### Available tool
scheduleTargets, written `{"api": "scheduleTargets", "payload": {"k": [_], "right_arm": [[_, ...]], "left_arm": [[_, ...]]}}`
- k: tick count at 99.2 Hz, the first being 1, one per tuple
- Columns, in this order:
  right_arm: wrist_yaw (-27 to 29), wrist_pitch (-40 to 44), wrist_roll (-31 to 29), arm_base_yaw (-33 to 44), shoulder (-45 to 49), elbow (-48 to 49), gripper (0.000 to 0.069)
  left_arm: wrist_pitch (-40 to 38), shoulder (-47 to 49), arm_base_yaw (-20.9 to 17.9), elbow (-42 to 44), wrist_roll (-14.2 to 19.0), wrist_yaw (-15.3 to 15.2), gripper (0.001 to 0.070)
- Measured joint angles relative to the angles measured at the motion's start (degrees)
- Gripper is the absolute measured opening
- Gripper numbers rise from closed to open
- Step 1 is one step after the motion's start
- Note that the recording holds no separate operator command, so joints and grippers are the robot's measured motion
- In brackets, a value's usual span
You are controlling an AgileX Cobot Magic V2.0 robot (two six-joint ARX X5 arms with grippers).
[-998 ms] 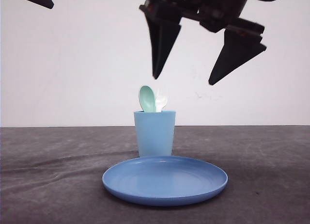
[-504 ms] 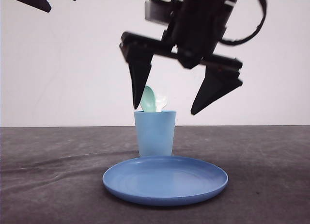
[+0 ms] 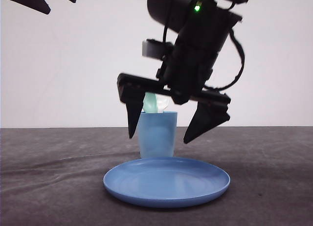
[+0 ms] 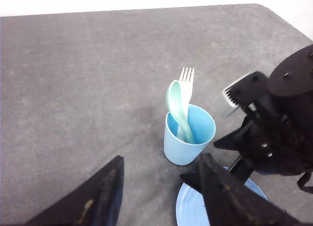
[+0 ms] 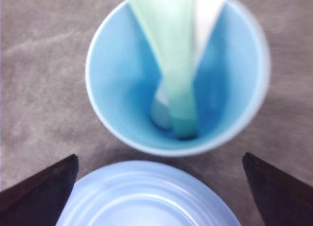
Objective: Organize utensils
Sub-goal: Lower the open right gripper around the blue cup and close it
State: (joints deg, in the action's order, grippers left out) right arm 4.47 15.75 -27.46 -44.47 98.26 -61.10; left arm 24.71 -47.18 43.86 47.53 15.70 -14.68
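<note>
A mint spoon [image 4: 177, 102] and white fork [image 4: 186, 84] stand handle-down in a light blue cup [image 3: 156, 135] behind a blue plate [image 3: 167, 182], directly beneath the right gripper [image 3: 157, 134], whose fingers are spread wide either side, holding nothing.

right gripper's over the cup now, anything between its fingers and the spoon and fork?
Nothing visible. The right gripper hangs open, a finger on either side of the light blue plastic cup. The pale mint-green plastic spoon and white plastic fork stand in the cup, heads up above the rim. The round blue plate lies in front.
</note>
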Motion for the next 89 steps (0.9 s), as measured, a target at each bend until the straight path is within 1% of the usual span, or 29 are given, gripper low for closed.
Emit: {"api": "scheduleTargets", "payload": {"k": [34,52,60,89], "right_arm": [[-0.2,-4.9,1.0,1.1,1.4,0.0,0.068],[-0.4,-5.6,2.0,2.0,1.4,0.0,0.068],[-1.5,-6.2,2.2,2.1,1.8,0.0,0.068],[-1.6,-6.3,3.7,2.5,4.4,-1.5,0.068]], "left_arm": [[0.0,0.0,0.0,0.0,0.0,0.0,0.0292],[0.0,0.0,0.0,0.0,0.0,0.0,0.0292],[0.0,0.0,0.0,0.0,0.0,0.0,0.0292],[0.0,0.0,0.0,0.0,0.0,0.0,0.0292]]}}
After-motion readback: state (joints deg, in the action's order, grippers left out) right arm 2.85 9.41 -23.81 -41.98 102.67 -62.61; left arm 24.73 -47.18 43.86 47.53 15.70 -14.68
